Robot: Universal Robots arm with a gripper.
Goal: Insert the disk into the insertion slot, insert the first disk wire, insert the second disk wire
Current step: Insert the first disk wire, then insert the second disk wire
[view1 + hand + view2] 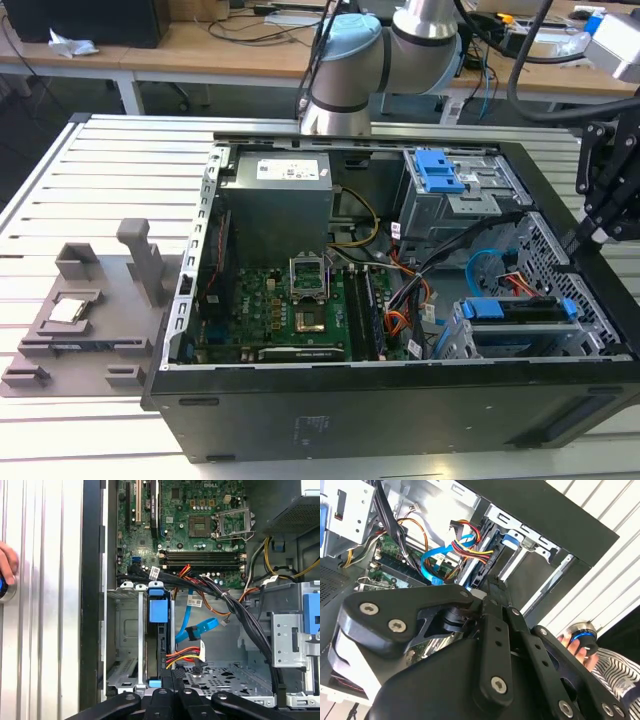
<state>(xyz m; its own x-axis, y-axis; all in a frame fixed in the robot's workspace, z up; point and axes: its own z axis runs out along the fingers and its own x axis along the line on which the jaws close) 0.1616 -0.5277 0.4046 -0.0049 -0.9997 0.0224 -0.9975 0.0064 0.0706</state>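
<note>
- Right up close, the end effector (173, 674) had its tips drawn together, with no gap showing in the first wrist view. Whether anything thin was pinched there, I cannot tell.
- It hung just at the end edge of the disk (159, 615), by the case corner on the exterior view's right.
- The disk stood on edge in its bright blue carrier, seated inside the insertion slot (452, 338), the silver cage.
- The first disk wire (182, 655), red and orange with some yellow, ran to the disk's end edge right beside those tips. Whether it was pushed home could not be made out.
- The second disk wire (188, 617) curled in a glossy light-blue loop just beside the disk, with a black plug (192, 632) on it.
- A black cable bundle (220, 597) crossed above them, carrying small white tags (194, 601) with print too small to read.
- Further in lay the green motherboard (200, 525).
- Beyond that stood the taller grey cage (470, 200) with its blue clip (438, 172).
- The power supply (275, 210) wore a white label (290, 170), with lettering too fine to read.
- Outside the case, a person's hand (5, 562) rested on a blue-ringed knob (582, 632) on the slatted surface (120, 180).
- Farthest back rose the arm (400, 45).
</note>
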